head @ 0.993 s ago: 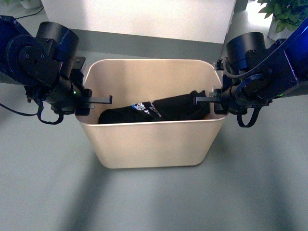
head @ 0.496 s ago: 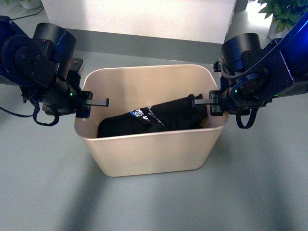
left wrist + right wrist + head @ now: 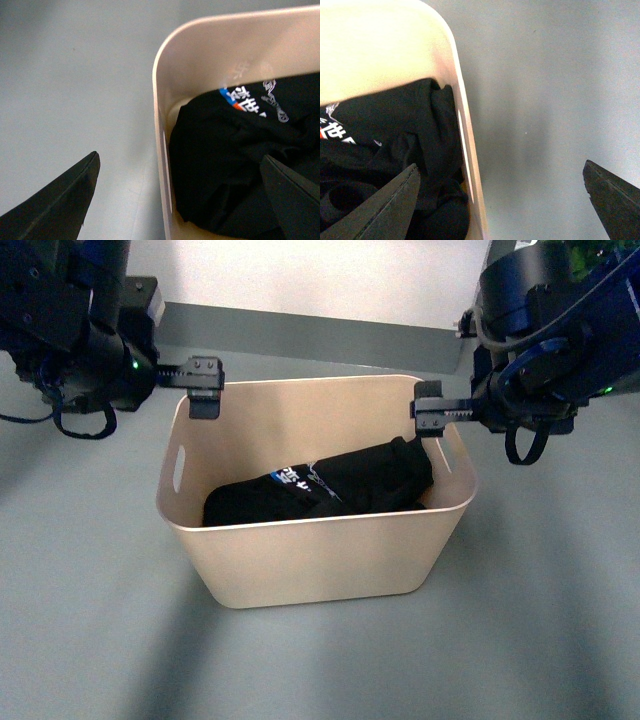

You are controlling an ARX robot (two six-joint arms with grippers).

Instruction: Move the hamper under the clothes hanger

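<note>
The beige hamper (image 3: pixel 320 565) stands on the grey floor in the middle of the front view, with a black printed garment (image 3: pixel 330 485) lying inside. My left gripper (image 3: pixel 203 390) hangs open just above the hamper's left short side, clear of the rim. My right gripper (image 3: pixel 432 415) is open above the right short side. In the left wrist view the open gripper (image 3: pixel 179 157) straddles the hamper's rim (image 3: pixel 159 100) from above, beside the garment (image 3: pixel 225 165). The right wrist view shows that gripper (image 3: pixel 500 166) spread over the hamper's rim (image 3: pixel 462 115) and the garment (image 3: pixel 395 130). The clothes hanger is out of view.
A white block (image 3: pixel 300 275) with a dark grey base strip (image 3: pixel 320 335) stands just behind the hamper. Grey floor (image 3: pixel 100 620) lies in front of the hamper and to both sides.
Both grippers, which straddled the hamper's side walls at handle height, have risen clear above its rim. The hamper shifted slightly towards the front camera, then stayed put.
</note>
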